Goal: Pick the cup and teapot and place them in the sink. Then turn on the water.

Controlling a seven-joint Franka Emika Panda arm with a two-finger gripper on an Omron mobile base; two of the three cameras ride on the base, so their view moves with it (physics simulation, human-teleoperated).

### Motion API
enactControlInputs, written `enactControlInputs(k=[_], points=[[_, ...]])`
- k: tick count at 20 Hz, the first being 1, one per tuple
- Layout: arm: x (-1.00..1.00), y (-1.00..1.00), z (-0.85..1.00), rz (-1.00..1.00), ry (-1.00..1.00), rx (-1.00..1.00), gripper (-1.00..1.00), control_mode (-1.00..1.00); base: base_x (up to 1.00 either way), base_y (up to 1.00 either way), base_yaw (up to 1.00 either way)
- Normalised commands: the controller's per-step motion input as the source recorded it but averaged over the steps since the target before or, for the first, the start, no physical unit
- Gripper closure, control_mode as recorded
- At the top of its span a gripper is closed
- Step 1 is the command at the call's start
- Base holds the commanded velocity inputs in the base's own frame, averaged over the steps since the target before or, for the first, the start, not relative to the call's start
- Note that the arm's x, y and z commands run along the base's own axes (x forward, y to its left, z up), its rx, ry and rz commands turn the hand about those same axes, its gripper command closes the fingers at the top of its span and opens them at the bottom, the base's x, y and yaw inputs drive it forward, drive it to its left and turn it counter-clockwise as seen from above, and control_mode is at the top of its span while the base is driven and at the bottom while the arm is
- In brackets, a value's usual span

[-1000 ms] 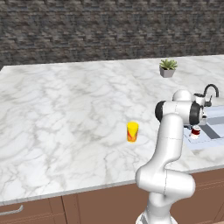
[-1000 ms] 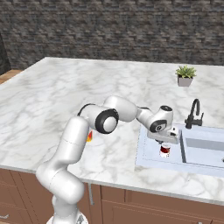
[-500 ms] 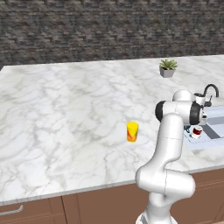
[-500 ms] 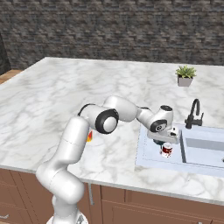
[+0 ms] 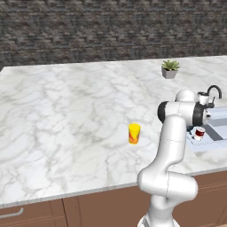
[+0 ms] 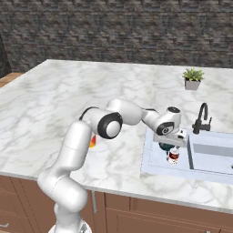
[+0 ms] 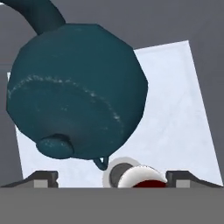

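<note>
A: What is sitting on the marble table [image 5: 66, 115]?
B: The yellow cup [image 5: 134, 133] is standing upright left of the arm; 1 red-and-white can [image 5: 200, 132] is sitting in the sink [image 5: 212, 134], below the black faucet [image 5: 214, 92]. A potted plant [image 5: 170, 69] is standing farther back.

A dark stone-brick wall [image 5: 88, 31] backs the white marble counter [image 5: 57, 115] — brown wooden cabinets [image 6: 150, 218] below.

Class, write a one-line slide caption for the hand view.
Open claw above round dark teal teapot and small red-and-white can in pale sink.
</note>
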Motion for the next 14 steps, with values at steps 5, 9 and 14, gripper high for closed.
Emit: enactControlInputs(k=[5,9,14], points=[[-0.1,0.12,0.33,0.0,-0.01,0.0,-1.0,-1.0,0.0,0.0,0.0],[-0.26,0.3,0.3,0.0,0.0,0.0,-1.0,-1.0,0.0,0.0,0.0],[-0.4,0.45,0.21,0.0,0.0,0.0,-1.0,-1.0,0.0,0.0,0.0]])
